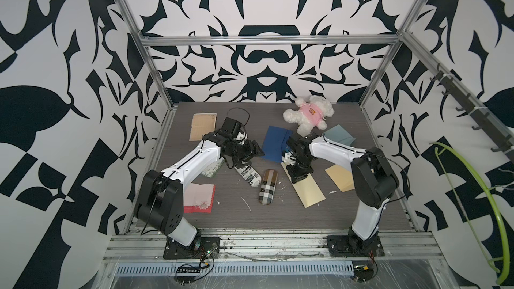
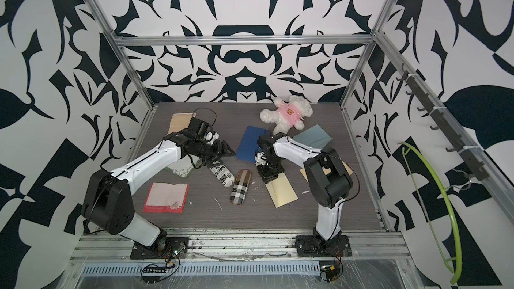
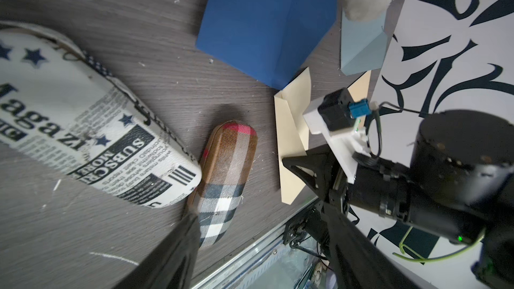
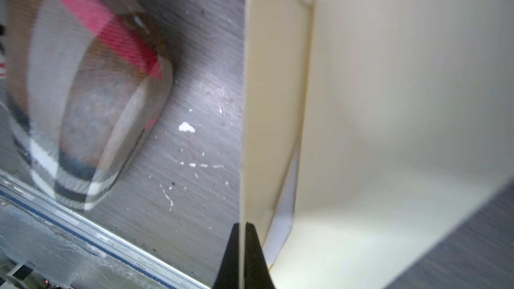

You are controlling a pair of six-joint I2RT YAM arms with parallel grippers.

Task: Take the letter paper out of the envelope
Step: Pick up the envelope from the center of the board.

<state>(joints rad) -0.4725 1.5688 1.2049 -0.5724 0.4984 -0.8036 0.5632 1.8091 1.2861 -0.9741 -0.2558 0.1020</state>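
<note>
- The left claw [image 1: 258, 152] hangs with its jaws wide apart and nothing between them, above the newspaper-print case [image 1: 247, 175], left of the work.
- The cream envelope [image 1: 307, 191] lies on the table [image 1: 236, 218] right of centre. Its long axis runs from the far end, under the right arm, slantwise towards the front edge and a little rightward. The mouth looks to be along the long left side.
- The right claw [image 4: 242, 226] is closed tight on a thin cream edge about midway along that side; whether this is the flap or the top wall, I cannot tell.
- The letter paper [image 4: 285, 218] shows as a pale strip inside the envelope, so it is not yet out.
- Step in hand, I judge: opening the mouth. Next, the cream edge needs lifting clear, and the free claw should come across to pinch the paper and draw it out across the long axis.
</note>
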